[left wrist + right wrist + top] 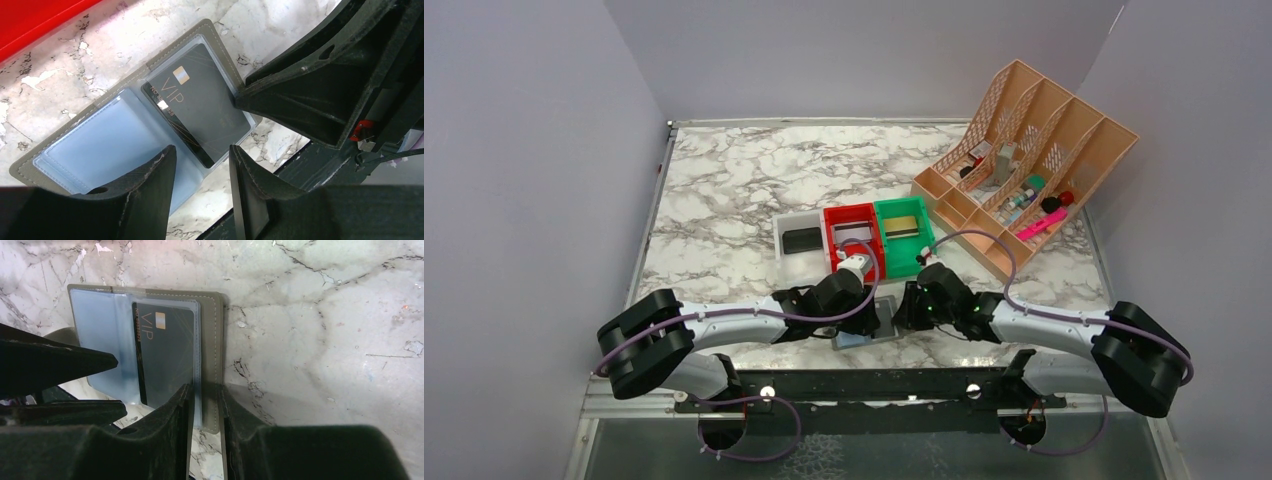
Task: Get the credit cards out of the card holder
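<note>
The card holder [882, 322] lies open on the marble between both grippers. In the left wrist view the card holder [100, 145] shows a pale blue panel on the left. A black credit card [200, 110] marked VIP sits in its clear right sleeve. My left gripper [202, 156] is open over the holder's near edge, with the card's corner in the gap. My right gripper [205, 392] is nearly closed, its jaws slightly open around the grey right edge of the card holder [215, 340], beside the credit card [165, 350].
White bin [799, 238], red bin [852, 232] and green bin [902, 232] stand in a row just behind the grippers. A peach desk organizer [1024, 165] with small items fills the back right. The black mounting rail [874, 385] runs just in front of the holder.
</note>
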